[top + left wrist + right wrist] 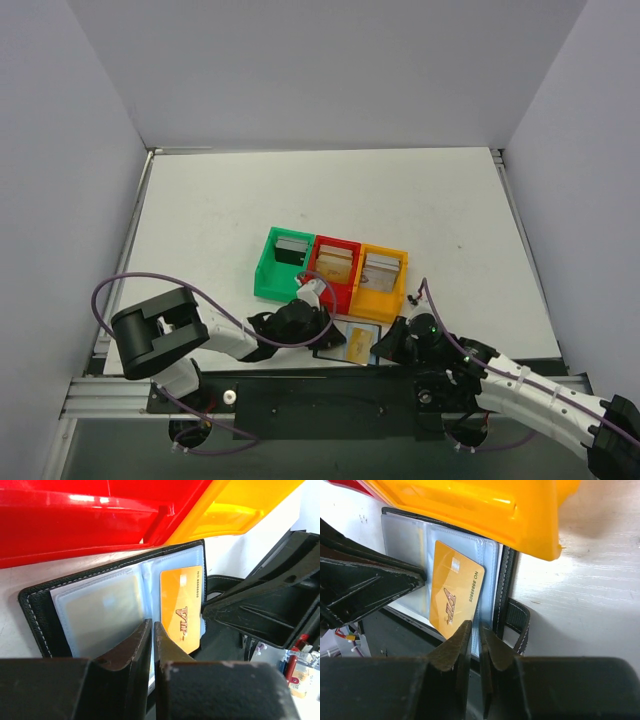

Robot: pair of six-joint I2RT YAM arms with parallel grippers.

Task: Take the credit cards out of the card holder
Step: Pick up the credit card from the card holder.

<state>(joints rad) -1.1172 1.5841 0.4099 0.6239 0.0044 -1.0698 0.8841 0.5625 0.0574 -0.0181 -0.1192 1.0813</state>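
With the left claw point(152, 640) nearly closed at the fold of the one black card holder point(348, 342), open near the tabletop's point(220, 210) front edge, and the right claw point(474, 635) nearly closed at the one gold card's point(455, 590) corner, grip unclear, the sleeve could lift too; three bins point(378, 300) stand just behind.

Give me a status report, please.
Left tool, right tool pinched shut at open card holder. Gold card partly pulled out. Orange bin crowds far edge.
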